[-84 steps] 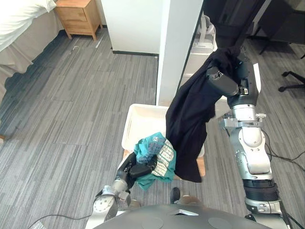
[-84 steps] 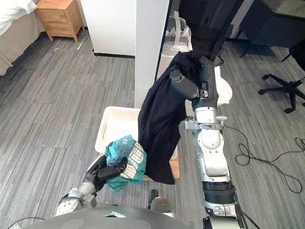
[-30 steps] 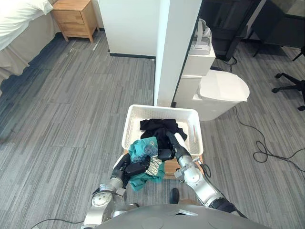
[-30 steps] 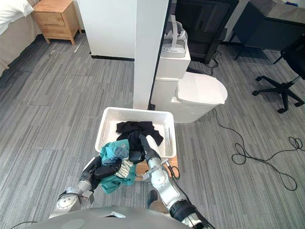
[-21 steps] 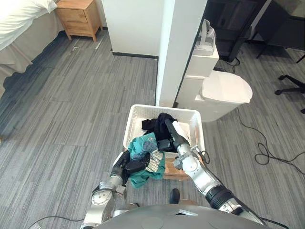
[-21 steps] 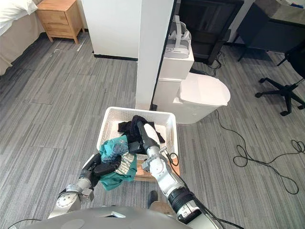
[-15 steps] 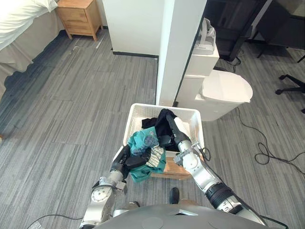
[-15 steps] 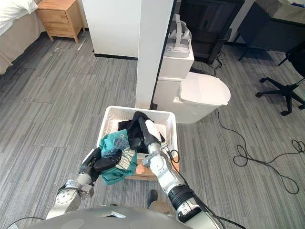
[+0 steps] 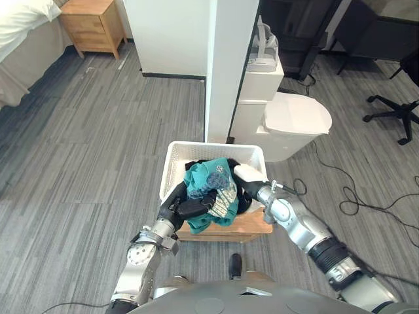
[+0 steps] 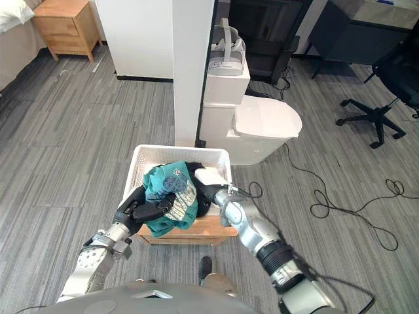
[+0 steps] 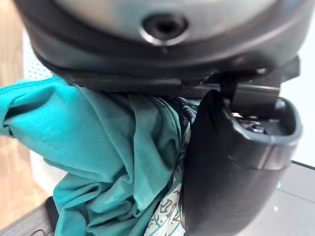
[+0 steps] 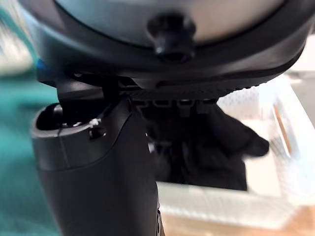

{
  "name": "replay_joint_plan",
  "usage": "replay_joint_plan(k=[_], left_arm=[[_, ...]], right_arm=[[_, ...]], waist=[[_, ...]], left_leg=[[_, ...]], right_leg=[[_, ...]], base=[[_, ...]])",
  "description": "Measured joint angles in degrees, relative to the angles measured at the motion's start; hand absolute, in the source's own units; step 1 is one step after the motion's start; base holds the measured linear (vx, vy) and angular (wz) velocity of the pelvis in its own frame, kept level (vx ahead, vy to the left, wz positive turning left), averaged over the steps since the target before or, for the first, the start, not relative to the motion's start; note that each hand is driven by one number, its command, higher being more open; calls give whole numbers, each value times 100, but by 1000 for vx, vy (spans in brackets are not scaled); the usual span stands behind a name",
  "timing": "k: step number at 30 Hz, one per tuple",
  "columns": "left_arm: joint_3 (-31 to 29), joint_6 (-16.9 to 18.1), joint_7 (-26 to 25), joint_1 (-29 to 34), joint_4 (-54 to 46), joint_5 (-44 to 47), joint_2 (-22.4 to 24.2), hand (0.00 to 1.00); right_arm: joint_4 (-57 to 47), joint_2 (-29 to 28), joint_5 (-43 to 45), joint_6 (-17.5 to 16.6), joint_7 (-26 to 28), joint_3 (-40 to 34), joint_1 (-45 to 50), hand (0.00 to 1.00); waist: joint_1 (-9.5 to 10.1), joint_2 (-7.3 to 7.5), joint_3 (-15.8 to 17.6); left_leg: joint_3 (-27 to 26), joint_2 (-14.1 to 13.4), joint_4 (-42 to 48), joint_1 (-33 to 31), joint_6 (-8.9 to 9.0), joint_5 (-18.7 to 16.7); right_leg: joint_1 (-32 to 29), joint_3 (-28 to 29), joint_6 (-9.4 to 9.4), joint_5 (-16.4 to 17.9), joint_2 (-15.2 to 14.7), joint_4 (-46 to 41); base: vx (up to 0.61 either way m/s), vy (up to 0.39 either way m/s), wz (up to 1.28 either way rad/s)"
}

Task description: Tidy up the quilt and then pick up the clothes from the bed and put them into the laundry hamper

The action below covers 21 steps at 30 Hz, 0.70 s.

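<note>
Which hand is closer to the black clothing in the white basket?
The right. The right hand reaches into the white basket beside the black garment; the left hand grips the teal garment over the basket's near side.

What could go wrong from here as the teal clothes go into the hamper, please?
The teal clothes, gripped by the left hand, hang over the near edge of the hamper, so they may slide to the floor on release. The right hand sits beside them and could catch the cloth.

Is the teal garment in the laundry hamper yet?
Not yet: the teal garment is bunched in the left hand, held above the white hamper.
</note>
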<state>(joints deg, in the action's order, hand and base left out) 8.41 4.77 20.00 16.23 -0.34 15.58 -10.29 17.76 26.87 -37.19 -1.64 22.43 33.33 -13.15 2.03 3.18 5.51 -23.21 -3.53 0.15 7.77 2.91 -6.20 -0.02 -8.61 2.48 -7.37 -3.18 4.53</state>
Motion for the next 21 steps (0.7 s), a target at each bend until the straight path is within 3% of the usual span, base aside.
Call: replay_joint_plan(k=[3, 5, 9, 10, 15, 21], left_arm=[[-276, -4, 48, -16, -917, -83, -159, 0], [-496, 49, -16, -140, -1216, -252, -222, 0], [-1085, 100, -432, -998, -1296, -522, -1059, 0], [-1256, 100, -619, -1428, -1101, -516, -1393, 0], [-1372, 103, -1136, -2702, -82, -534, -1980, 0], [-1227, 31, -1113, -2804, 619, -699, -1950, 0]], right_arm=[[-120, 260, 217, 194, 873, 121, 18, 100], [-255, 381, 217, 264, 1036, 94, 26, 100], [-896, 813, 450, 382, 1276, -405, 105, 100], [-1072, 982, 508, 417, 1382, -617, 118, 100], [-1518, 1329, 669, 718, 1881, -914, 145, 100], [-2490, 1308, 1108, 1071, 1977, -1417, 735, 100]], waist=[[23, 17, 1], [17, 16, 1], [-63, 16, -4], [-86, 10, -11], [-178, 21, -93], [-384, 13, -193]], left_leg=[[46, -15, 66, -41, -4, 3], [46, -15, 66, -42, -4, 3], [65, -10, 69, -46, -13, 31], [60, -5, 67, -42, -20, 43], [-43, -1, 49, 42, -19, 65], [-418, 9, -41, 202, -6, 54]], right_leg=[[-1, -50, 0, 0, 1, -1], [-1, -63, 1, 0, 1, -1], [2, -80, 0, 0, -5, -1], [2, -76, -7, -8, -8, -2], [20, 4, -47, -58, 3, -1], [-8, 366, -72, -122, 70, 0]], base=[[-9, -22, 9], [0, 0, 0], [-34, -1, 1], [-44, 0, 0], [-39, 6, -8], [-45, 12, -29]])
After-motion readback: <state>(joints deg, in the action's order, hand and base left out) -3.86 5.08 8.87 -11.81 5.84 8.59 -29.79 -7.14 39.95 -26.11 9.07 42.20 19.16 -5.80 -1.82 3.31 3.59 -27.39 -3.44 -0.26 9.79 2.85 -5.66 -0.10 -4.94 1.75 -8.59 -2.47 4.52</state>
